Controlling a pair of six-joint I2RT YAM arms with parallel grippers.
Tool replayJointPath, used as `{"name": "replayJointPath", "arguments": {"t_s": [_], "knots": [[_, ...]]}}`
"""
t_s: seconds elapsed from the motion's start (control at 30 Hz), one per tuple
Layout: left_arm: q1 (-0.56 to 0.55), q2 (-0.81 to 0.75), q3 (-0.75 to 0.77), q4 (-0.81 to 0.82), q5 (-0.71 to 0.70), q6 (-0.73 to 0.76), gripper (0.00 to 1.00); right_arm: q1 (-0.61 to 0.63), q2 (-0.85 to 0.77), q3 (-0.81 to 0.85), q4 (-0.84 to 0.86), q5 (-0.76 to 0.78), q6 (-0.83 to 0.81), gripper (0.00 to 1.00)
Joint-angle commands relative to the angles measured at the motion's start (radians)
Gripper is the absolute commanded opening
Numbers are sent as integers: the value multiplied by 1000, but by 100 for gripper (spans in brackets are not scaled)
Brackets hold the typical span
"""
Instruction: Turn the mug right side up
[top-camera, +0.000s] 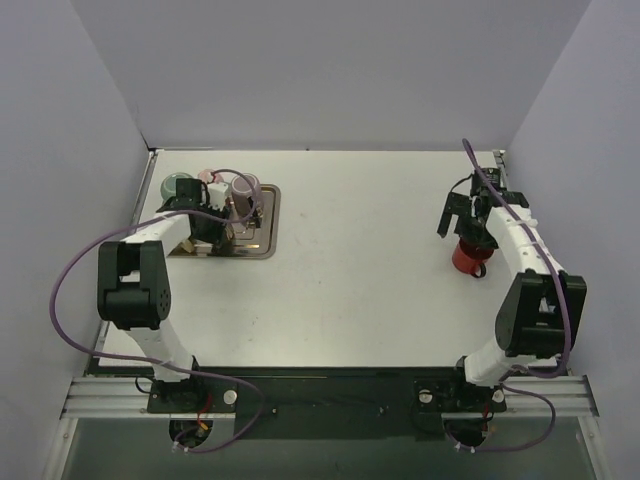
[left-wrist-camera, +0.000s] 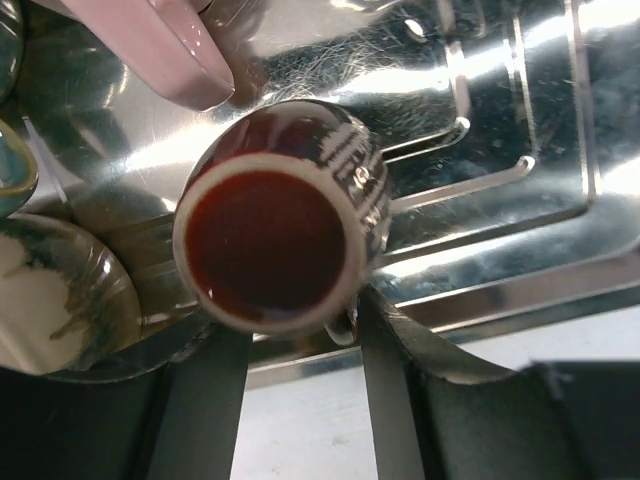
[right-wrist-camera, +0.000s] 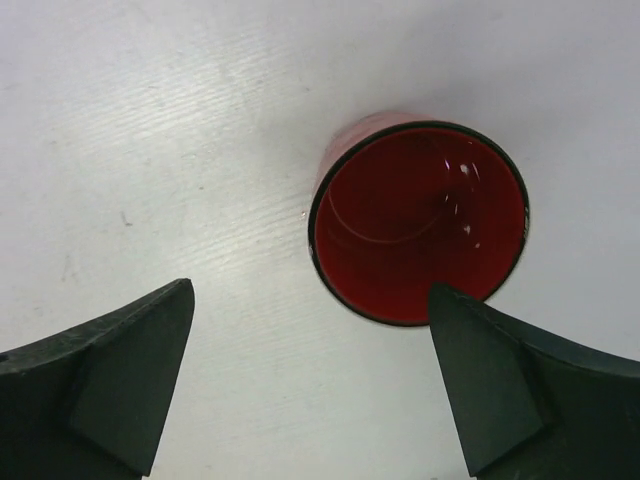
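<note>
A mug (left-wrist-camera: 270, 225) with a white rim, dark red inside and a patterned outside is over the metal tray (left-wrist-camera: 500, 120), its opening turned towards the left wrist camera. In the top view this mug (top-camera: 243, 190) is at the tray's (top-camera: 265, 240) back. My left gripper (left-wrist-camera: 303, 335) has its fingers (left-wrist-camera: 395, 380) close on either side of the mug's near lower edge by the handle, with the tips hidden behind the rim. It is closing on the mug. My left gripper (top-camera: 220, 215) reaches over the tray. My right gripper (right-wrist-camera: 310, 380) is open and empty.
A red mug (right-wrist-camera: 420, 220) stands upright on the white table just beyond my right gripper (top-camera: 462, 218) and also shows in the top view (top-camera: 468, 258). A green marbled mug (left-wrist-camera: 50, 290) (top-camera: 178, 187) and a pink item (left-wrist-camera: 165, 45) sit by the tray's left. Grey walls enclose the table.
</note>
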Motion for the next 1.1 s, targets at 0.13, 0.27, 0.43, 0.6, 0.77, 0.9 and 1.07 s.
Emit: {"name": "replayJointPath", "arguments": {"t_s": [0.13,0.27,0.43,0.6,0.77,0.9,1.07], "knots": [[2,62,55,55,3,-37,39,90,-301,-13,-62,75,9,96],[2,67,55,72,14,-70,0,148,-383,-19,-66,90,10,96],[1,-59,69,2,161,-102,0,251,-478,-18,-60,46,12,96],[2,-241,141,-149,435,-227,0,539,-601,-79,139,15,129,99],[-32,-402,245,-206,693,-422,0,775,-595,-181,667,-78,304,99],[-85,-472,305,-207,863,-531,0,896,-489,-215,1051,-84,510,97],[-173,-524,321,-206,937,-588,0,963,-351,-114,1270,-114,542,93]]}}
